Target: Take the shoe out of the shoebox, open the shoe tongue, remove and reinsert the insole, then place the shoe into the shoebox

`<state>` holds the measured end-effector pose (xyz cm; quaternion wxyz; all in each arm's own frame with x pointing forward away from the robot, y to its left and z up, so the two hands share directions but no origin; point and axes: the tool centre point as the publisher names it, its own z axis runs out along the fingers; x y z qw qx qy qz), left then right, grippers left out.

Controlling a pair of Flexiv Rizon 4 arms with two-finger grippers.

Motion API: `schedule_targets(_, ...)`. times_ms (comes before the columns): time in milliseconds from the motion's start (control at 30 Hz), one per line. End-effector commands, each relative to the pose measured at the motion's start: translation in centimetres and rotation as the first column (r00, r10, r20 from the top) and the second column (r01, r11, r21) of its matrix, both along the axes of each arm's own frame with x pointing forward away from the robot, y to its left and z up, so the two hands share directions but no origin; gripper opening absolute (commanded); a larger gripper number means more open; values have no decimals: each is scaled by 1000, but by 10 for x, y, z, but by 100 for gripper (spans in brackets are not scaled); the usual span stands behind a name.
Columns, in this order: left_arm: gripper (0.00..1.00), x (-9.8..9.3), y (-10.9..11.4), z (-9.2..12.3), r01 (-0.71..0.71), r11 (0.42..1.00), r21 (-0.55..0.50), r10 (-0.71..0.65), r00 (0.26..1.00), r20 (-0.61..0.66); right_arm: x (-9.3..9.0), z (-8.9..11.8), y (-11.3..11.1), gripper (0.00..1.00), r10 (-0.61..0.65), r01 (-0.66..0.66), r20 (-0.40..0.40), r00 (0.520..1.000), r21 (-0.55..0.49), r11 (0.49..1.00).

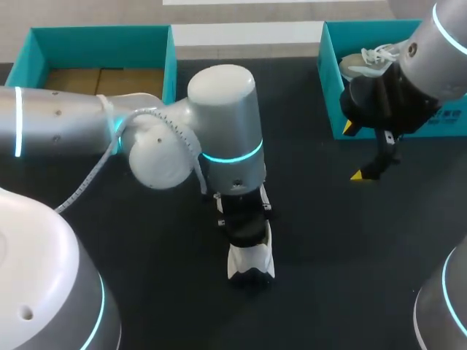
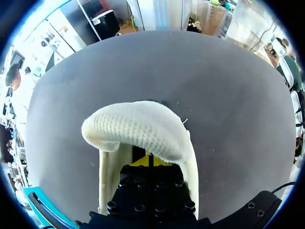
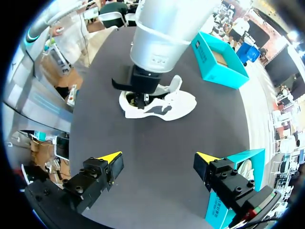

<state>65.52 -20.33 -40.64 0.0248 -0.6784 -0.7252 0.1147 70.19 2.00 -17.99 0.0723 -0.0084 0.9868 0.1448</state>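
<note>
**Left gripper** (image 2: 148,161): set down into the opening of the white shoe (image 1: 252,261). Only a patch of yellow tip shows under the knit; the gripper is closed, but whether it has hold of anything cannot be told.

**White knit part** (image 2: 138,126): arches over the left gripper. It may be the tongue or the forepart; I cannot tell which.

**Shoe**: out of the box, sole down on the dark surface (image 1: 328,240) near the middle, toe away from the robot.

**Right gripper** (image 3: 158,160): spread wide and empty, hanging above the surface well apart from the shoe, just beside the right shoebox (image 1: 330,80).

**Right shoebox**: teal, with a second white laced shoe (image 1: 368,62) lying inside.

**Left shoebox** (image 1: 171,65): teal, open, bare cardboard floor showing.

**Step, as judged**: work at the tongue or insole; return to the box not yet done.

**Hazards**:
- Nothing braces the shoe, so an upward pull would likely lift or drag it whole instead of freeing the insole.
- A tip could snag the soft knit.
- A tip could fold the insole on reinsertion.
- The two similar boxes invite placing the shoe in the occupied one.
</note>
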Motion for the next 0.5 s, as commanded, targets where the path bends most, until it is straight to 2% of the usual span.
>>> schedule_targets(33,0,6,5,-10,-9,1000,4,9,998,56,2,-1,2,100,-1,1,-3,1000,-3,1000)
schedule_targets(500,0,26,2,0,4,1000,8,-4,993,121,2,-1,2,100,-1,1,-3,1000,-3,1000)
